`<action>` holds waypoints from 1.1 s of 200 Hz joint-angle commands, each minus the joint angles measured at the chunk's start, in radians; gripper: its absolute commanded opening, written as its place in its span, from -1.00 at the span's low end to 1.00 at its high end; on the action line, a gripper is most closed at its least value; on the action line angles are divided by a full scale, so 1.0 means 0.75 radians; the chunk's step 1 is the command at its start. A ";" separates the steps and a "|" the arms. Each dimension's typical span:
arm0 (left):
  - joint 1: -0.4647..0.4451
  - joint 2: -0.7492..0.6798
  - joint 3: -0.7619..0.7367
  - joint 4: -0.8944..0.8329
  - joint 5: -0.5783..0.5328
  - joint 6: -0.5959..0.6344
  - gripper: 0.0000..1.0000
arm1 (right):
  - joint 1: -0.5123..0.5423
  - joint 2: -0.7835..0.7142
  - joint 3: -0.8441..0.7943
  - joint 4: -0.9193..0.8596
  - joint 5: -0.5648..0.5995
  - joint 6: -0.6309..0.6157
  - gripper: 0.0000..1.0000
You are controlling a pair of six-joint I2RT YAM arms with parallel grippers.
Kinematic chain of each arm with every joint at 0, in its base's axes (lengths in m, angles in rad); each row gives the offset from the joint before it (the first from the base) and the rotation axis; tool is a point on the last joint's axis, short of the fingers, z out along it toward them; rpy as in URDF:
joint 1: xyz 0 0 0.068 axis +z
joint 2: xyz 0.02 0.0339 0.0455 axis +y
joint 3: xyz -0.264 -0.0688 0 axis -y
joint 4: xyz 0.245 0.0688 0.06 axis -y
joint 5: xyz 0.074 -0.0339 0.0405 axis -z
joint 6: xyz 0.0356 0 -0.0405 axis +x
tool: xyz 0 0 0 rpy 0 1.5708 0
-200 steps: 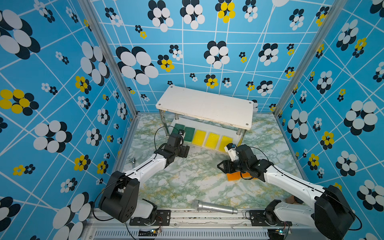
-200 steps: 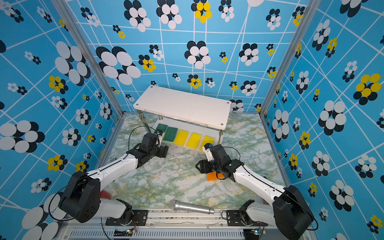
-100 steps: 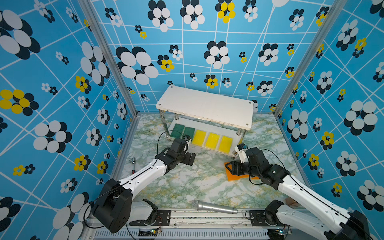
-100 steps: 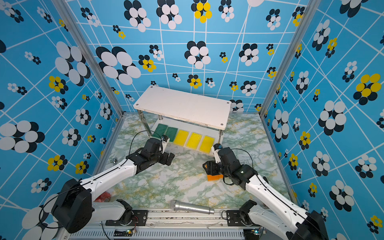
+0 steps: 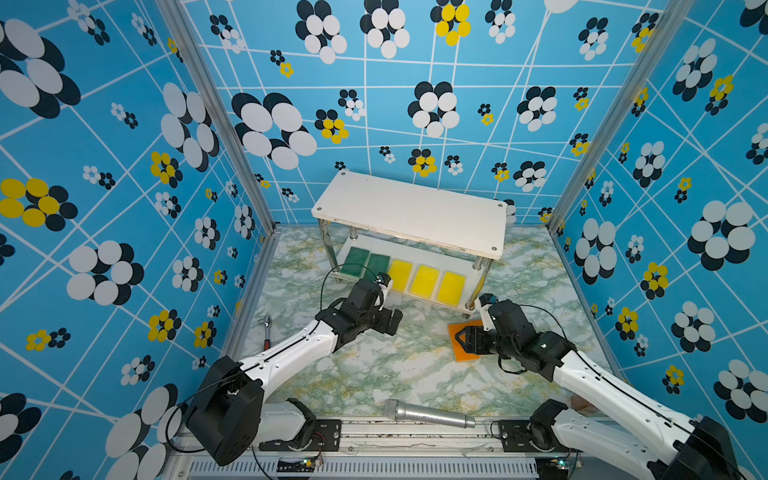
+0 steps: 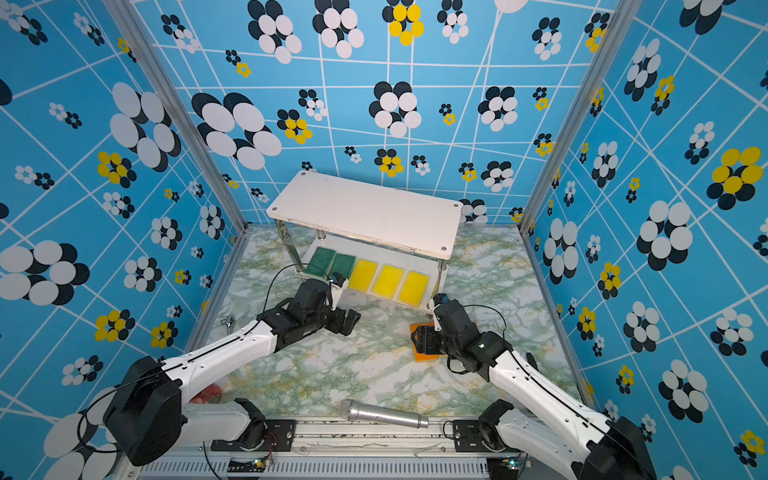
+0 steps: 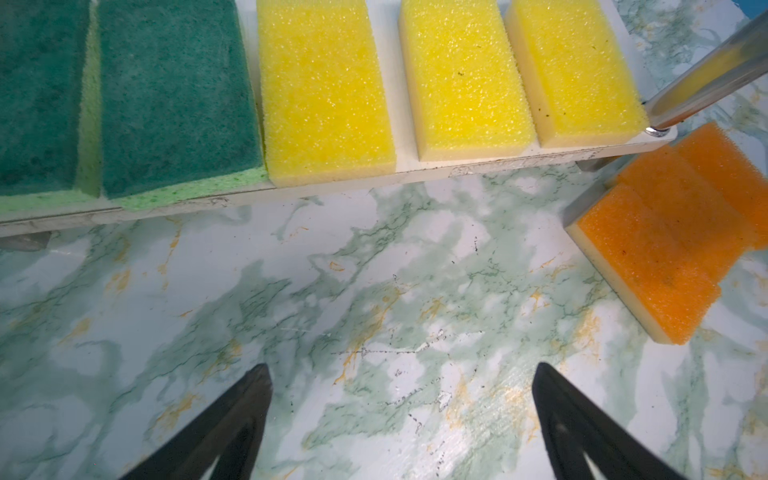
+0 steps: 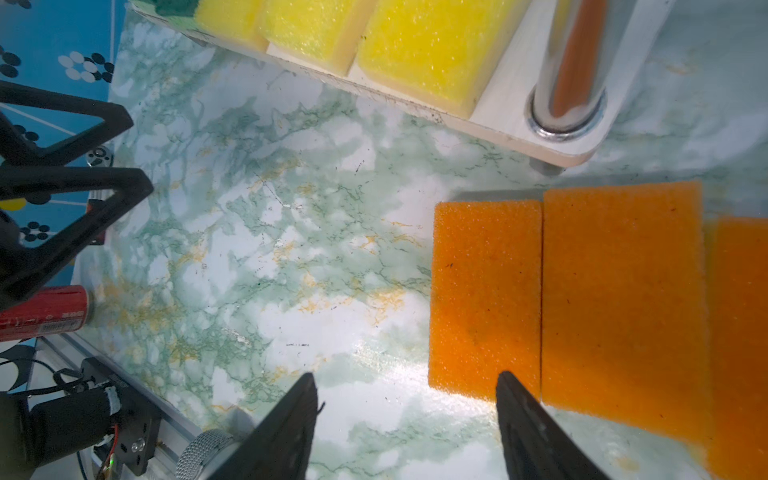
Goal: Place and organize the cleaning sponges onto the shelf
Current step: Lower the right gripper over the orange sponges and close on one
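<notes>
Sponges (image 8: 615, 291) orange — third cropped at edge, right fingers (image 8: 519, 411) overlap first

white-shelled left arm (image 5: 291, 351) and matching right arm (image 5: 606, 388), each with bulky black joint housings, a thin black cable looping over the wrist, black open-triangle fingers (image 7: 253, 395); small dark dots on the shells may be screws.

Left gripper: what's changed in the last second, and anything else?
The left gripper backed off the shelf toward the middle and opened wide, empty. The right gripper edged right over the orange sponges, holding nothing. The green sponges and yellow sponges stayed put.
</notes>
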 commanded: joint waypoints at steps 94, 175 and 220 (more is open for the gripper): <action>-0.037 0.021 0.013 -0.030 -0.071 -0.021 0.98 | 0.010 0.175 0.042 0.163 -0.032 -0.017 0.41; -0.051 0.013 0.000 -0.017 -0.079 -0.016 0.98 | 0.011 0.305 0.100 0.199 -0.026 -0.045 0.41; -0.051 -0.021 -0.015 -0.017 -0.051 -0.038 0.98 | 0.018 0.298 0.112 0.182 -0.017 -0.047 0.41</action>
